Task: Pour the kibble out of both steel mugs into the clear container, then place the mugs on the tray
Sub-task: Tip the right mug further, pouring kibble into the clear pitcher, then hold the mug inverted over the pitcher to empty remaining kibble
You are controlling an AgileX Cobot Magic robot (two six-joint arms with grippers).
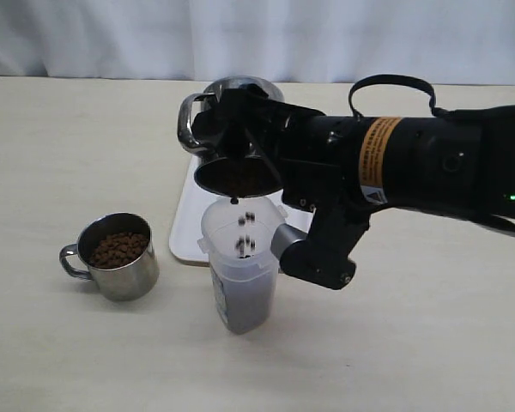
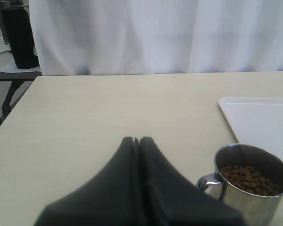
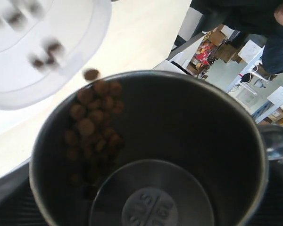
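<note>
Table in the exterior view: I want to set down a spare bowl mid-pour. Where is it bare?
Bare: the beige tabletop between the white curtain and the kibble-filled steel mug, and the strip in front of that mug and the clear plastic container. Crowded: the middle, where the tilted steel mug pours over the container beside the white tray.

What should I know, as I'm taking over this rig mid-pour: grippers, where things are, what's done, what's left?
Right gripper: grips first mug, tilted over the container; kibble is falling in.
Left gripper: shut, empty, above the table near the second mug.
Second mug: upright on the table, holding kibble, left of the container in the exterior view.
Tray: behind the container; neither mug is on it.
Done: first pour partly; some kibble left in that mug.
Left: finish this pour, pour the second mug, put both mugs on the tray.
</note>
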